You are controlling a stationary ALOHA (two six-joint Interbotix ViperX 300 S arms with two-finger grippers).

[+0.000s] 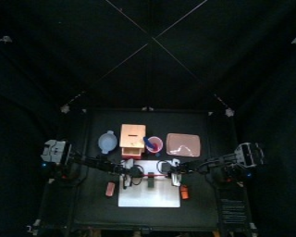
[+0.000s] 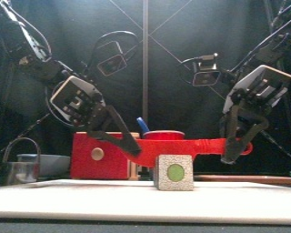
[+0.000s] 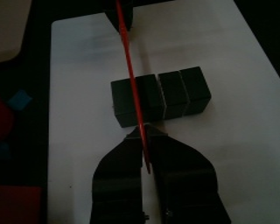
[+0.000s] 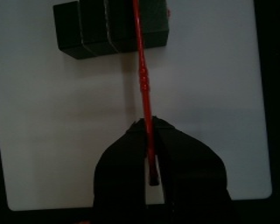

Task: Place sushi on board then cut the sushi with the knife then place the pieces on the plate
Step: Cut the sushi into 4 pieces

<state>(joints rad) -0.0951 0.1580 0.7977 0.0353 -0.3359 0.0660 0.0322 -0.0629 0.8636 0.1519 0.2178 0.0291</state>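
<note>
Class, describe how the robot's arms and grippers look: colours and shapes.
The left arm and right arm are black and jointed. The left gripper and right gripper each have two dark tapering jaws, black in the wrist views, below a pale silvery cross-plate.

Finding: no legible text, label, brand, number or sign in any view. Surfaces checked and found unmarked as far as can be seen: white cutting board [image 1: 151,194], sushi roll [image 2: 174,172], red knife [image 3: 127,70], wooden box [image 1: 133,139].
</note>
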